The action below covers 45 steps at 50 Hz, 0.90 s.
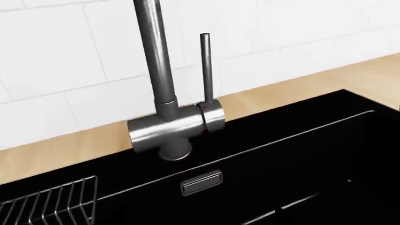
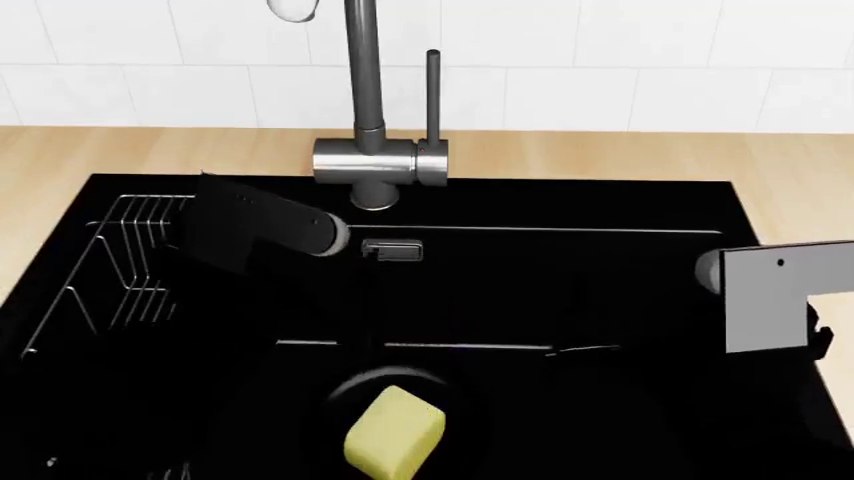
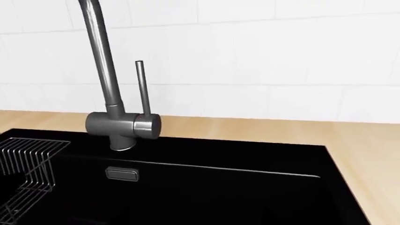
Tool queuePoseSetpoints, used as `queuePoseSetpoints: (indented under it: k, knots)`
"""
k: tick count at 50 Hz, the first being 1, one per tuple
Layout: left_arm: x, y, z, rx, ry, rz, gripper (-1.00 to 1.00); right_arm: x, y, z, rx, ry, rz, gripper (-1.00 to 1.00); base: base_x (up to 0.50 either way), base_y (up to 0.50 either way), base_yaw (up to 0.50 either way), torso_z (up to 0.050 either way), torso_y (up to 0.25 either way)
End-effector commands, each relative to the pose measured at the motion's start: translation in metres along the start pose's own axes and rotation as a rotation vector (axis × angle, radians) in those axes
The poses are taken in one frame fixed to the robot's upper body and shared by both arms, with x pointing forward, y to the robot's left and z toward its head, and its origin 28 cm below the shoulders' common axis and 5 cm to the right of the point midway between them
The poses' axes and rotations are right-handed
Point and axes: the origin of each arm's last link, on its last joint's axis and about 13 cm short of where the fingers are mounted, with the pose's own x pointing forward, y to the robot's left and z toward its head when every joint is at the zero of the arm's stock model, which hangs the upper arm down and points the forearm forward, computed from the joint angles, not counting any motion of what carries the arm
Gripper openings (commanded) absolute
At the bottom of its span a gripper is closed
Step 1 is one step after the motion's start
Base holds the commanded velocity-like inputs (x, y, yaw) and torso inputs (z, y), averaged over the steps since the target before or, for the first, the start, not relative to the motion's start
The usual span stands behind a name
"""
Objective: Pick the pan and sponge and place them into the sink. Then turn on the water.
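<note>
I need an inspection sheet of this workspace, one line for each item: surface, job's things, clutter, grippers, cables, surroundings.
Surface: light wooden counter around the black sink.
Job's things: yellow sponge lies low in the sink on a round dark shape, probably the pan, hard to make out against the black basin. Faucet lever stands upright; no water stream seen.
Clutter: wire rack in the sink, on the robot's left side.
Grippers: left arm reaches toward the faucet, right arm at the sink's right edge; fingers not in view.
Cables: nothing seen.
Surroundings: white tiled wall behind the counter.
</note>
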Motion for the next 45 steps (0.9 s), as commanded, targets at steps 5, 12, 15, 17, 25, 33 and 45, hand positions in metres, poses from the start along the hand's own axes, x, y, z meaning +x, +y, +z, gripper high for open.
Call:
queuePoseSetpoints:
  k: [5, 12, 15, 17, 25, 33, 45]
  knots:
    - [-0.016, 0.037, 0.004, -0.098, -0.100, 0.128, 1.00, -0.001, -0.001, 0.004, 0.006, -0.032, -0.037, 1.00, 0.00, 0.00, 0.00, 0.000, 0.000]
    - [-0.028, 0.053, 0.005, -0.110, -0.095, 0.190, 1.00, -0.003, -0.002, 0.005, -0.020, -0.040, -0.048, 1.00, 0.00, 0.00, 0.00, 0.000, 0.000]
    - [-0.032, 0.060, 0.002, -0.120, -0.082, 0.217, 1.00, -0.005, -0.003, 0.007, -0.018, -0.048, -0.056, 1.00, 0.00, 0.00, 0.00, 0.000, 0.000]
    - [-0.036, 0.067, 0.001, -0.134, -0.086, 0.236, 1.00, -0.007, -0.003, 0.008, -0.021, -0.056, -0.063, 1.00, 0.00, 0.00, 0.00, 0.000, 0.000]
    - [-0.049, 0.078, -0.005, -0.142, -0.088, 0.290, 1.00, -0.010, -0.005, 0.010, -0.018, -0.064, -0.073, 1.00, 0.00, 0.00, 0.00, 0.000, 0.000]
    - [-0.055, 0.085, -0.007, -0.152, -0.088, 0.320, 1.00, -0.012, -0.006, 0.014, -0.014, -0.085, -0.087, 1.00, 0.00, 0.00, 0.00, 0.000, 0.000]
    - [-0.060, 0.086, -0.006, -0.136, -0.085, 0.315, 1.00, -0.013, -0.007, 0.013, -0.014, -0.097, -0.105, 1.00, 0.00, 0.00, 0.00, 0.000, 0.000]
